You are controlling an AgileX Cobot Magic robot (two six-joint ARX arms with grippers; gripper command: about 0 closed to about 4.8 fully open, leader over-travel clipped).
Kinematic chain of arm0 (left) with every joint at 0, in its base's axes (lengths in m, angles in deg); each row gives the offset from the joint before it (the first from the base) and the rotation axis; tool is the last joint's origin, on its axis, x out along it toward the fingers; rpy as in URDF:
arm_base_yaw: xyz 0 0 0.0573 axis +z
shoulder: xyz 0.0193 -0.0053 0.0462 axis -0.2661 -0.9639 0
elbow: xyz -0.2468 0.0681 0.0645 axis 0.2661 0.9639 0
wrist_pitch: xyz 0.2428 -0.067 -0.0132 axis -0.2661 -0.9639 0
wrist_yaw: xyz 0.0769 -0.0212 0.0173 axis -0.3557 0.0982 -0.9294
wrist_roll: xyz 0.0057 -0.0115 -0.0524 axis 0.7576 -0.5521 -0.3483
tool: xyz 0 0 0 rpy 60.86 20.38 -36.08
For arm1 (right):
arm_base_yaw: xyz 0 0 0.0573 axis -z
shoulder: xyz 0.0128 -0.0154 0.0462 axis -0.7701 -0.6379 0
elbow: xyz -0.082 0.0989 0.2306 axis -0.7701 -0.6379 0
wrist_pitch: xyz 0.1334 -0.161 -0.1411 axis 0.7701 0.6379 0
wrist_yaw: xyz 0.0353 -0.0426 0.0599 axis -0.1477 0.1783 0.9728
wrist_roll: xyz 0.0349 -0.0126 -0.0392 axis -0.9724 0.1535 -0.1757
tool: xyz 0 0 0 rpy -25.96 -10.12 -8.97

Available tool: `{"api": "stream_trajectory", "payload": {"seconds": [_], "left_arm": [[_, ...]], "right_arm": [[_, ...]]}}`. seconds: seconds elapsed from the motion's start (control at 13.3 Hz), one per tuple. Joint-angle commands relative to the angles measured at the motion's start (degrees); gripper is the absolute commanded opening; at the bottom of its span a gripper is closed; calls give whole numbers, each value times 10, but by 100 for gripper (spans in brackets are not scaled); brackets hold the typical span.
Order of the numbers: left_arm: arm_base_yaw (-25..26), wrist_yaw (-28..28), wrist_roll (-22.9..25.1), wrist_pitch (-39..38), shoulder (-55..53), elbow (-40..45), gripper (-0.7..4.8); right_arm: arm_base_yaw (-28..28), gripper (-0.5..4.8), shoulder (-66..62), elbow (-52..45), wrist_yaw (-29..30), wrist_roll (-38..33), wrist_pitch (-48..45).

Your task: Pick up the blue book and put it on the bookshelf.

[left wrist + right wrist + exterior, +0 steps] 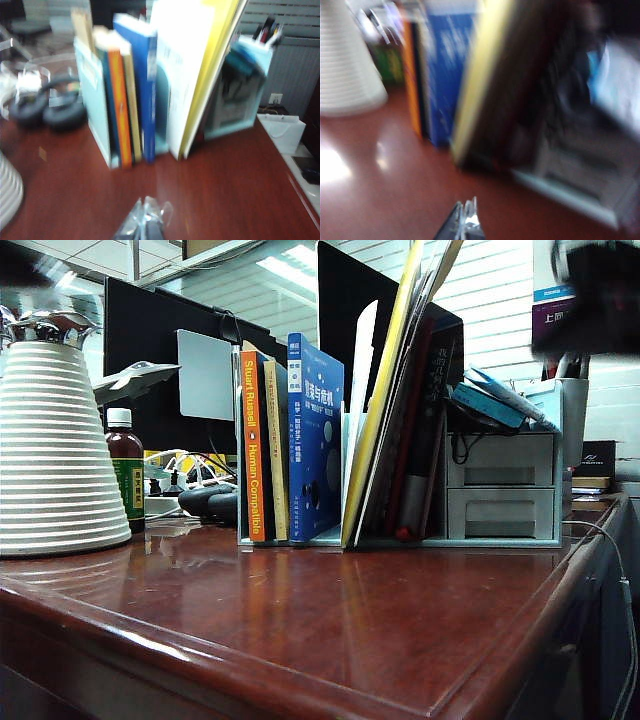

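Nearest in each wrist view are the grippers themselves: the left gripper hangs over bare tabletop with its jaws closed on something thin and clear, like plastic, and the right gripper shows its tips meeting, empty, though that picture is badly blurred. Neither shows clearly in the exterior view. Beyond them the book already stands upright in the bookshelf, its blue spine outward, a tan volume between it and the orange-spined book on one side, and just beside a pale divider panel with a leaning yellow folder on the other. As a paperback it should be light and fairly stiff when pinched across the spine, but its glossy cover could slip; the free upper corner looks the easiest hold. It seems placed, so the task is probably finished. The tabletop is polished red-brown wood, reflective and likely slick. Farther off sit a ribbed white jug, a brown bottle, headphones and a drawer unit, with dark monitors behind.
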Motion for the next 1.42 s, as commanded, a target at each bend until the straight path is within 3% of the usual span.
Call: {"api": "stream_trajectory", "payload": {"seconds": [0.07, 0.45, 0.75, 0.9, 0.97, 1.27, 1.42], "left_arm": [[0, 4, -20, -76, 79, 26, -6], [0, 4, -29, -87, 120, 74, -7], [1, -4, -30, -45, 126, 89, -7], [23, -12, -30, -45, 146, 92, -6], [42, -28, -24, -49, 165, 94, -7], [202, 67, -24, -45, 180, 116, -7], [259, 66, -24, -40, 180, 141, -7]], "right_arm": [[-1, -1, 1, 3, 5, -19, -14], [-1, -1, 1, 3, 9, -19, -15], [-1, -1, 1, 3, 9, -19, -14], [-1, -1, 1, 3, 9, -19, -15], [-1, -1, 1, 3, 9, -19, -15], [-1, -1, 1, 3, 9, -19, -13], [-1, -1, 1, 3, 9, -19, -12]]}}
